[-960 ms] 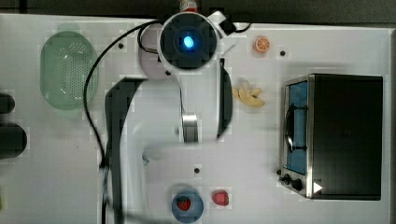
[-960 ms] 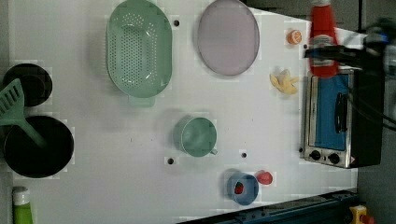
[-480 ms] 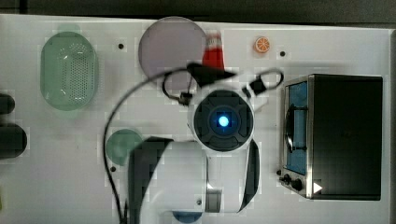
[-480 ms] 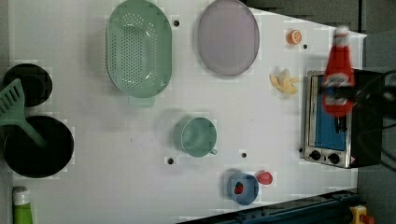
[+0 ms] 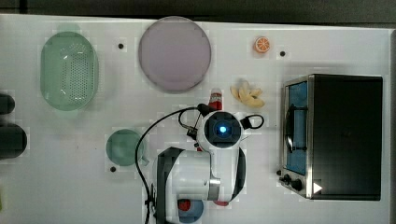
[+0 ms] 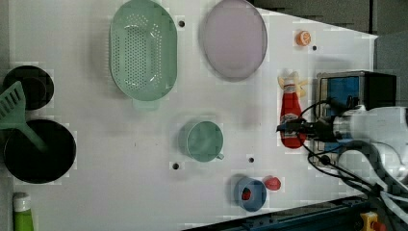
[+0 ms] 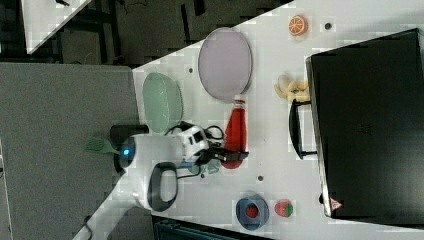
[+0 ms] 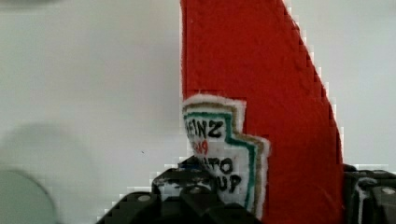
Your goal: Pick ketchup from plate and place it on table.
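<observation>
The ketchup (image 6: 290, 115), a small red bottle with a white cap and a pale label (image 8: 226, 154), is clear of the plate and held in my gripper (image 6: 293, 127), which is shut on its lower body. In the top view the bottle's cap end (image 5: 215, 99) sticks out from under my wrist, over the white table (image 5: 140, 196). The mauve-grey plate (image 5: 175, 53) lies bare at the top view's upper middle. The right view shows the bottle (image 7: 234, 132) just below the plate (image 7: 225, 64). The bottle is clear of the table.
A toaster oven (image 5: 341, 135) stands at the top view's right. Pale yellow fruit pieces (image 5: 247, 93) lie close beside the bottle. An orange slice (image 5: 262, 45), a green colander (image 5: 69, 70), a green cup (image 5: 122, 147), and a blue bowl (image 6: 250, 194) with a red piece (image 6: 273, 183) beside it sit around.
My arm has carried the ketchup from the far edge by the plate, down the top view, to the spot between the plate and the oven. The grip has stayed the same.
</observation>
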Available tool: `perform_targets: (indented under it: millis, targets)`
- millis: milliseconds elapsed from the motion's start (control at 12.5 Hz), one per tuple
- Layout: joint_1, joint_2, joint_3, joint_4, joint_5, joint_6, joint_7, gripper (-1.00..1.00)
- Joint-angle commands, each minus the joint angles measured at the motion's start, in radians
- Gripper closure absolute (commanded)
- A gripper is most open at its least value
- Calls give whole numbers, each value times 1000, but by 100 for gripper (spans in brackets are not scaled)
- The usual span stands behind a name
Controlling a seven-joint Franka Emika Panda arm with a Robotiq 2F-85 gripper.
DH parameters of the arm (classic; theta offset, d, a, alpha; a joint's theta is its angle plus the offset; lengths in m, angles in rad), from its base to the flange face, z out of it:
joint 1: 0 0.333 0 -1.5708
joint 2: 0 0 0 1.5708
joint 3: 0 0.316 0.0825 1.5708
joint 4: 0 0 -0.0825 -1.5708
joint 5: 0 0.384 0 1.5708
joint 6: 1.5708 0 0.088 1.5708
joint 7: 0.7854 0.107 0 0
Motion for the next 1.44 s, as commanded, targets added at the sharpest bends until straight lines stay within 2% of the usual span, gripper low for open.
perform_targets:
  millis: [80, 320, 560, 800, 960, 1440]
  targets:
    - [-4, 44, 5, 46, 3, 92, 65, -30]
    - [-4, 124, 6, 41, 3, 207, 65, -36]
    - [-2, 130, 11, 35, 3, 227, 65, -98]
    - [-2, 64, 23, 65, 4, 165, 86, -100]
    - [-2, -13, 31, 124, 7, 30, 201, -100]
    - [-1, -225, 62, 416, 8, -394, 473, -100]
